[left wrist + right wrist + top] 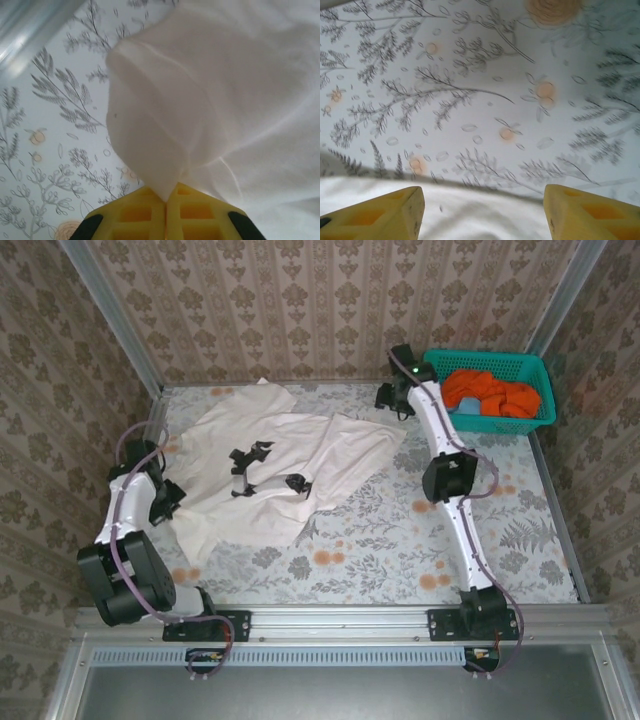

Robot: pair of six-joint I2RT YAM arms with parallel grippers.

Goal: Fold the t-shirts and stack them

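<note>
A large cream-white t-shirt with small black marks lies crumpled across the left and middle of the table. My left gripper is at the shirt's left edge. In the left wrist view its yellow fingers are shut, pinching a fold of the cream cloth at their tips. My right gripper hovers at the far side, just past the shirt's right corner. It stands open, its fingers wide apart over the shirt's edge with nothing between them. Orange t-shirts sit bunched in the basket.
A teal lattice basket stands at the far right corner and also holds something blue. Metal rails and patterned walls close in the table on three sides. Bare floral tablecloth stretches across the near right.
</note>
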